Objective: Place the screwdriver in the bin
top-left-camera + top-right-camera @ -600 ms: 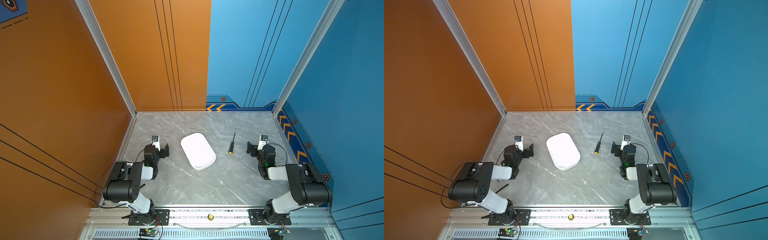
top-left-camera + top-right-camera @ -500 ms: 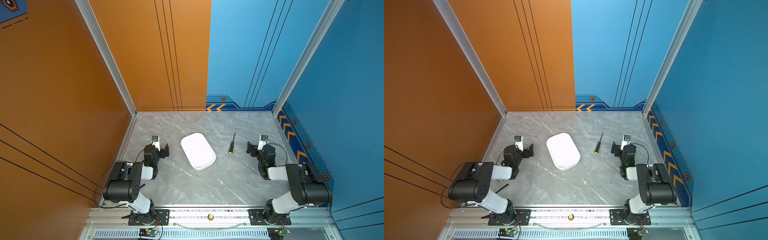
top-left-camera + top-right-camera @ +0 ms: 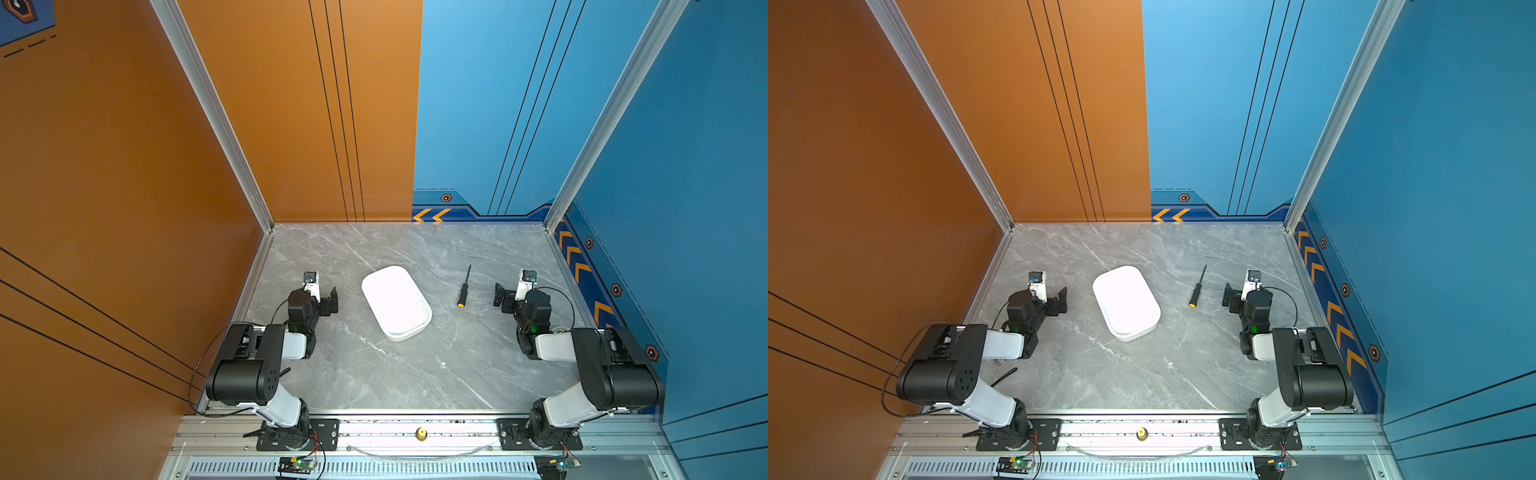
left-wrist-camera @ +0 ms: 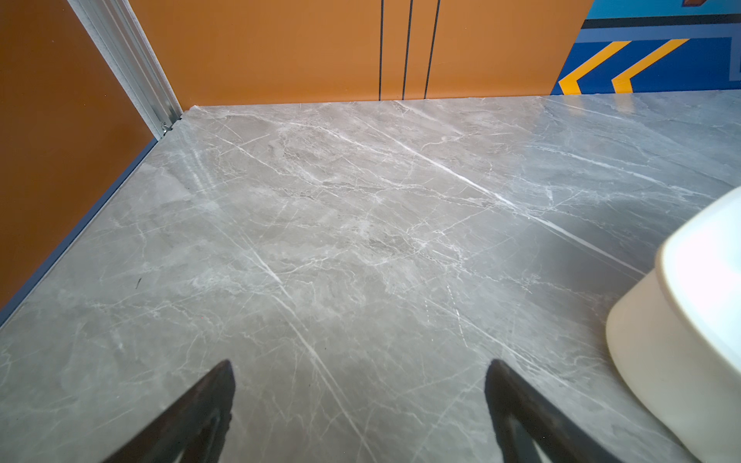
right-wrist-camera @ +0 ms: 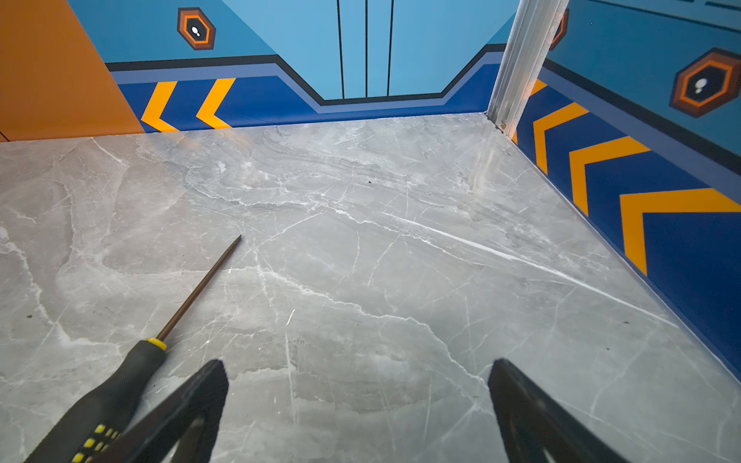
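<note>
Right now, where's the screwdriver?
In both top views the screwdriver lies on the table right of the bin; the right wrist view shows its handle beside the open right claw.

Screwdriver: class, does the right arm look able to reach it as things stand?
Probably yes. The screwdriver lies on the table beside the right arm's open fingers; nothing stands between them, and the bin sits beyond it.

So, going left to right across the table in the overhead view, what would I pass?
In a top view: left gripper, open → white bin → screwdriver, lying on the table → right gripper, open.
</note>
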Controlling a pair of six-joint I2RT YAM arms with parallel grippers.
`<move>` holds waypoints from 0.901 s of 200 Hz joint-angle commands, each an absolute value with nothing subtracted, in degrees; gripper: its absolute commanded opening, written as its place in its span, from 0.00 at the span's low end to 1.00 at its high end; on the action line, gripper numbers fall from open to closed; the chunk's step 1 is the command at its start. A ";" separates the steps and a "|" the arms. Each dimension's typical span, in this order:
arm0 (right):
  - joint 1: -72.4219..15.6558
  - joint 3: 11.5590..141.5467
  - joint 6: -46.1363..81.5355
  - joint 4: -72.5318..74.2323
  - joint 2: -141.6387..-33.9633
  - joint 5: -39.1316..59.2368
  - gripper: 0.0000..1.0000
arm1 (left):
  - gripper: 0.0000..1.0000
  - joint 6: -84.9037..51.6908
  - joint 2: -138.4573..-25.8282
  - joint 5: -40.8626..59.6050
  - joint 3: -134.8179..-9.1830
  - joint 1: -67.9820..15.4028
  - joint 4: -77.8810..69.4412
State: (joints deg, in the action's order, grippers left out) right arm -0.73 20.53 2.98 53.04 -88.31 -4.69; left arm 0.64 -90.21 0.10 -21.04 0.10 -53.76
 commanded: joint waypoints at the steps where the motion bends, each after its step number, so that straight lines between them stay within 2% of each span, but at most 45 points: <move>1: -1.05 21.18 3.94 52.56 -88.60 -6.30 1.00 | 0.98 0.89 -89.74 0.79 -21.58 0.51 -53.44; 84: -1.23 21.25 3.91 52.56 -88.60 -6.66 0.99 | 0.98 0.96 -89.63 0.73 -21.54 0.53 -53.44; 128: -2.01 21.09 4.26 50.76 -86.00 -11.10 0.97 | 0.98 0.67 -87.77 0.07 -22.28 0.52 -50.91; 153: -2.31 23.14 4.48 42.09 -79.68 -12.59 0.96 | 0.98 0.68 -83.06 -0.13 -24.25 0.43 -43.62; 180: -2.54 31.13 7.23 21.69 -72.52 -11.56 0.94 | 0.98 1.17 -79.46 -0.83 -26.36 -0.36 -36.59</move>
